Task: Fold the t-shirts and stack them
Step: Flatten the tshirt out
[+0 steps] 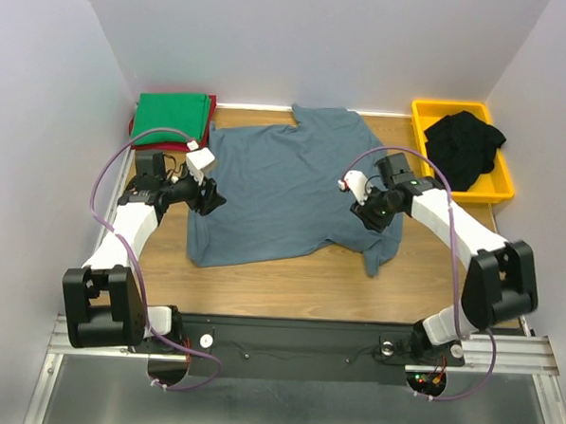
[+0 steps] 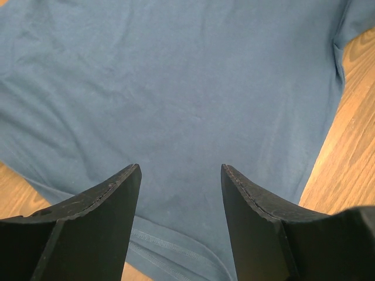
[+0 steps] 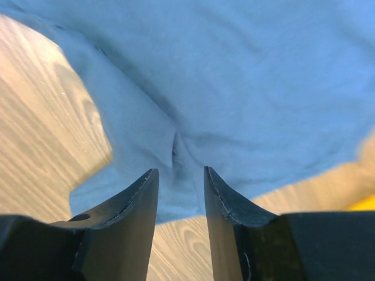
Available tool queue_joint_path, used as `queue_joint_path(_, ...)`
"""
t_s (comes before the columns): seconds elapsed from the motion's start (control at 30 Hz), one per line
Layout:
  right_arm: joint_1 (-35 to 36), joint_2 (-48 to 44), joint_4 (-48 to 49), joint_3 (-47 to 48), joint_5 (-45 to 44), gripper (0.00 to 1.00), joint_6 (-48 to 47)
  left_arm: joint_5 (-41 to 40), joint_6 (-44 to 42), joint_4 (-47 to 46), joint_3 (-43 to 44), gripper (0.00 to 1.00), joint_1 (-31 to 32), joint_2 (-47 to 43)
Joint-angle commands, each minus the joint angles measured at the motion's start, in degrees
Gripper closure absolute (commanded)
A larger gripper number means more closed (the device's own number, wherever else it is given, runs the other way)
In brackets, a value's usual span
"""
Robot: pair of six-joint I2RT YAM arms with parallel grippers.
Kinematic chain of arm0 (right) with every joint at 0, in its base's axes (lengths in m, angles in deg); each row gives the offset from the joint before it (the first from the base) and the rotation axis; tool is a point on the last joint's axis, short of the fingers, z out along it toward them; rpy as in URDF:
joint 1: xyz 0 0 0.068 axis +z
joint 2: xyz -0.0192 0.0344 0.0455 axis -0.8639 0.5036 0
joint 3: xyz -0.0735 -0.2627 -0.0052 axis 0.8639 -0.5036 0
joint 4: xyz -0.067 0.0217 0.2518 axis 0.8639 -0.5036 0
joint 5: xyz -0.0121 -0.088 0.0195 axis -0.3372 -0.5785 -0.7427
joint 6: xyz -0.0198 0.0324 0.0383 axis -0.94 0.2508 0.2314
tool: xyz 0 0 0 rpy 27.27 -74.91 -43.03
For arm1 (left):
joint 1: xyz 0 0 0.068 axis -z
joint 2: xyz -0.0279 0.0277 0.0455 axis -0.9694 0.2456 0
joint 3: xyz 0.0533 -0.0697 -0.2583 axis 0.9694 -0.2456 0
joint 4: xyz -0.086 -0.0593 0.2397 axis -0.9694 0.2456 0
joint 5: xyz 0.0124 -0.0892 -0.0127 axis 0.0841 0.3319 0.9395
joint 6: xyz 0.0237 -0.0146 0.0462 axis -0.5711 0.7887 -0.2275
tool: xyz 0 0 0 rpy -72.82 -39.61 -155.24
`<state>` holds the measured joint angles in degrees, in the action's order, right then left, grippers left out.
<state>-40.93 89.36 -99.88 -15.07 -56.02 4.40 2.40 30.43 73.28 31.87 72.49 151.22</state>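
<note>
The blue-grey shirt lies spread at the centre of the surface, its long axis running roughly 9 to 3 o'clock. The left jaws hang released at its 9 o'clock edge, the right jaws released over the 3 o'clock sleeve. Each arm is nearest its own side, with cloth directly beneath the tips.

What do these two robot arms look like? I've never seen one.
The left arm and right arm have white links between chunky black joints. A lilac cable loops along each. The left gripper and right gripper each have two black wedge-shaped fingers.
</note>
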Motion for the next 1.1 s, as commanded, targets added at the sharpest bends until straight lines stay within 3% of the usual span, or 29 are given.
queue_joint_path(0.0, 1.47, -7.18, 0.08, 1.34, 3.12, 0.58, -0.98, 1.18, 1.3, -2.34, 1.06, 0.32, -0.49, -1.4)
queue_joint_path(0.23, 11.83, -10.89, 0.78, -7.53, -0.66, 0.73, -0.29, 1.36, 2.36, -3.49, 1.06, 0.32, -0.49, -1.05)
queue_joint_path(0.57, 13.6, -4.21, 13.68, -13.34, -11.55, 0.65, 3.76, 1.27, 1.83, -3.31, 1.58, 0.32, -0.49, -0.7)
queue_joint_path(0.87, 13.6, 1.86, 15.81, -13.17, -10.86, 0.62, 5.52, 1.09, 1.22, -3.14, 1.06, 0.32, -0.49, -0.7)
queue_joint_path(0.97, 13.6, 3.52, 16.33, -13.25, -11.21, 0.69, 5.52, 0.92, 0.95, -2.87, 1.06, 0.32, -0.58, -0.79)
queue_joint_path(1.07, 13.51, 4.15, 16.34, -13.52, -12.09, 0.83, 5.78, 0.92, 0.69, -2.7, 1.23, 0.32, -0.58, -0.88)
